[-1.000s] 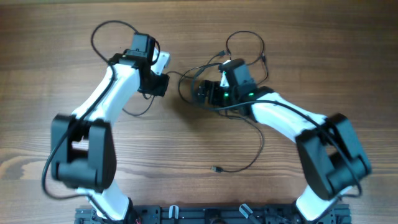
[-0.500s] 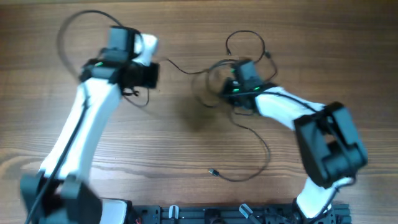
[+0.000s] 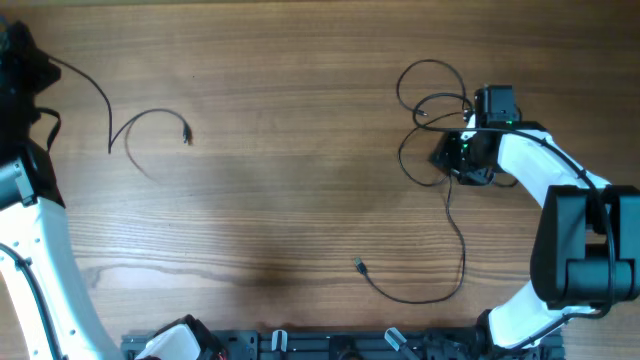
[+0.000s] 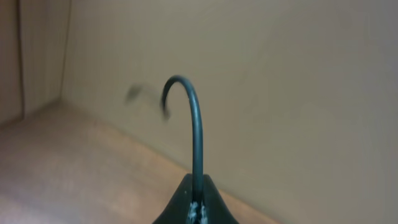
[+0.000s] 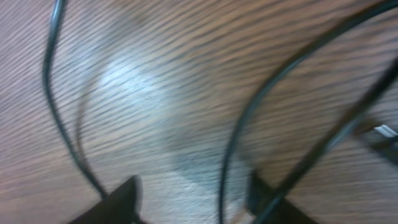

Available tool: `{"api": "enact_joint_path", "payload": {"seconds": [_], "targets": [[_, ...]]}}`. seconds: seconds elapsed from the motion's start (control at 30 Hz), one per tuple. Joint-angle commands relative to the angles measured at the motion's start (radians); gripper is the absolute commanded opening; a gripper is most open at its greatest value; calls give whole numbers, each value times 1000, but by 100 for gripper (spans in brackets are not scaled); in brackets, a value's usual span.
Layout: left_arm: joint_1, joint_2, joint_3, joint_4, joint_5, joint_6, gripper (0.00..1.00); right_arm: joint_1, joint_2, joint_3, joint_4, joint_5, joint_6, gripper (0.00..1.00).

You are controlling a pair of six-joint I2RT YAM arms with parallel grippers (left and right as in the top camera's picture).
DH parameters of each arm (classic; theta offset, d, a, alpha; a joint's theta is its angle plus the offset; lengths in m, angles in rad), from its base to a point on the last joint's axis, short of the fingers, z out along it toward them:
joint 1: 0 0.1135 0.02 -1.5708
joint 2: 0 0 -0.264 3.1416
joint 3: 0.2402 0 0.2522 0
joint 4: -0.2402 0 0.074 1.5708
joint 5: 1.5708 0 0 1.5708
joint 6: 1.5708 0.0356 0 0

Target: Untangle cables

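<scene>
My left claw is pinched tight on the freed cable. In the left wrist view the cord rises straight up from between the closed tips and hooks over to the left like a cane handle. From overhead, this cable hangs in the air over the far left of the desk. It slants down and to the right from my claw, kinks sharply, then arcs over, and its plug end points toward the near edge.

My right claw stands partly open, its two dark fingers apart. Thin cords cross the gap unpinched, so it grips nothing. It hovers at the looped cables in the far right part of the desk. These are round, springy coils stacked loosely on one another. One tail cable runs from them toward the near edge and curls back left, and the second plug end points up and left.

The cords are very thin, smooth and black, with small metal tips. The desk is brown wood with a long horizontal grain.

A second ago both claws were close together mid-desk, with the knot between them. Now my left arm has swung to the far left edge with one cable drawn clear. My right arm and the remaining loops have shifted to the right. The tail's plug lies almost where it was.
</scene>
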Motion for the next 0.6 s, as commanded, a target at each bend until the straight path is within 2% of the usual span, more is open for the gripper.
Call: {"api": "enact_joint_path", "payload": {"seconds": [0.0,0.03,0.07,0.2,0.3,0.47,0.57], "targets": [[3,35,3,118,-61,49,4,29,-14,-11,-5,-30,-36,88],[6,50,6,152,-91,50,4,33,-14,-11,-5,-29,-37,96],[13,74,16,190,-105,67,4,36,-14,-11,-4,-29,-37,100],[52,229,165,219,-104,114,4,36,-14,-11,7,-29,-37,100],[76,414,428,124,-129,128,4,36,-14,-10,24,-41,-26,100],[100,730,967,-77,-296,169,4,36,-14,-10,49,-105,-26,100],[103,833,1084,-82,-303,203,4,40,-14,-10,68,-108,1,100]]}}
